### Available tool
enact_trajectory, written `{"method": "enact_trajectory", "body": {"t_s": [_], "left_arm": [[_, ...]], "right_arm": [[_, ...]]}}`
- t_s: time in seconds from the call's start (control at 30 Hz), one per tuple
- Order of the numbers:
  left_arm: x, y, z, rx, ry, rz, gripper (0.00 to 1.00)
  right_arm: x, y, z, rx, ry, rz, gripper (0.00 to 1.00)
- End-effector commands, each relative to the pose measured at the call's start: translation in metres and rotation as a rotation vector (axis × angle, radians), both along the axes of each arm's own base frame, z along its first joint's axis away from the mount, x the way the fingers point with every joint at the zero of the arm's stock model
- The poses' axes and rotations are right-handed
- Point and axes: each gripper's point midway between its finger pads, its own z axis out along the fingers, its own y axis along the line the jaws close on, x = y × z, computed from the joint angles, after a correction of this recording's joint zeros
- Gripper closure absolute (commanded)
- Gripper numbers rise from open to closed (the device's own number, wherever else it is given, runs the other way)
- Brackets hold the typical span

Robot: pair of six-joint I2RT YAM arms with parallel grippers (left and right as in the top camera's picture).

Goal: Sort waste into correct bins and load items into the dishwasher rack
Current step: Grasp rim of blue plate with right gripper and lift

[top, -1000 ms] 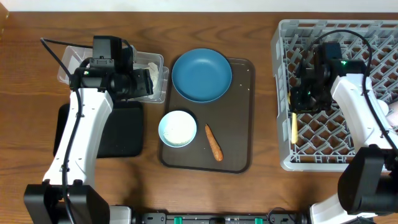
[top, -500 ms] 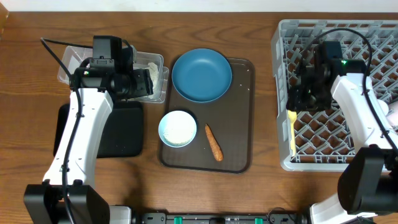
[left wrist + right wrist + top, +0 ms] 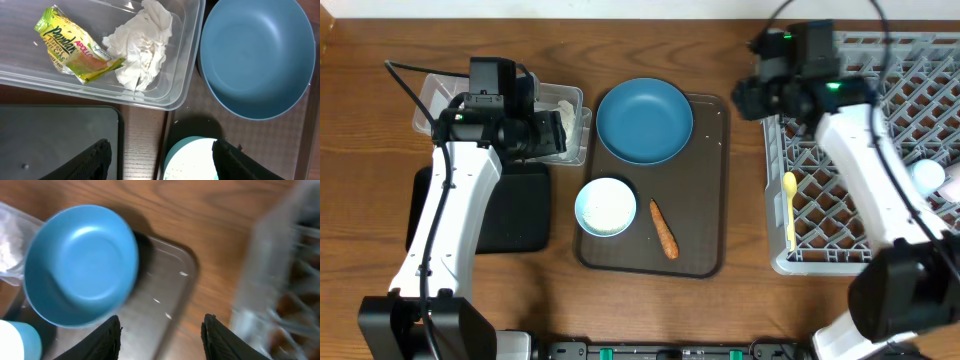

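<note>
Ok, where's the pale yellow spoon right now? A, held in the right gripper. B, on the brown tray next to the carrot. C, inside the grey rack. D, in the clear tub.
C: the pale yellow spoon lies inside the grey rack, along its left wall, and the right gripper is open with nothing between its fingers.

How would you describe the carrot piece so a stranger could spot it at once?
Start at the brown serving tray centred in the overhead view. On its half nearer the robot, right of the pale blue bowl, lies the carrot piece. It is the only slim orange stick there; its neighbours are round and blue.
</note>
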Motion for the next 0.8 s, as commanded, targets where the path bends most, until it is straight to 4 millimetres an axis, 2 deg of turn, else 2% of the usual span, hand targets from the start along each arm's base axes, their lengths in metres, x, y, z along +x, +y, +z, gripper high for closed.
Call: {"method": "enact_trajectory", "body": {"t_s": [0.0, 0.13, 0.2, 0.33, 0.47, 0.57, 0.6, 0.77], "left_arm": [[0.001, 0.003, 0.002, 0.018, -0.005, -0.004, 0.33], [0.001, 0.003, 0.002, 0.018, -0.005, -0.004, 0.33], [0.001, 0.003, 0.002, 0.018, -0.005, -0.004, 0.33], [0.001, 0.003, 0.002, 0.018, -0.005, -0.004, 0.33], [0.001, 0.003, 0.002, 0.018, -0.005, -0.004, 0.33], [0.001, 0.003, 0.002, 0.018, -0.005, -0.004, 0.32], [0.001, 0.003, 0.002, 0.018, -0.005, -0.004, 0.32], [0.001, 0.003, 0.002, 0.018, -0.005, -0.004, 0.33]], "right_arm": [[0.001, 0.035, -0.033, 0.033, 0.070, 0.028, 0.48], [0.012, 0.064, -0.072, 0.027, 0.085, 0.054, 0.48], [0.018, 0.070, -0.087, 0.027, 0.092, 0.026, 0.48], [0.028, 0.077, -0.122, -0.001, 0.103, -0.038, 0.50], [0.033, 0.074, -0.143, -0.040, 0.107, -0.078, 0.52], [0.033, 0.070, -0.150, -0.050, 0.120, -0.109, 0.66], [0.033, 0.070, -0.150, -0.048, 0.121, -0.113, 0.74], [0.038, 0.066, -0.147, -0.038, 0.107, -0.139, 0.99]]}}
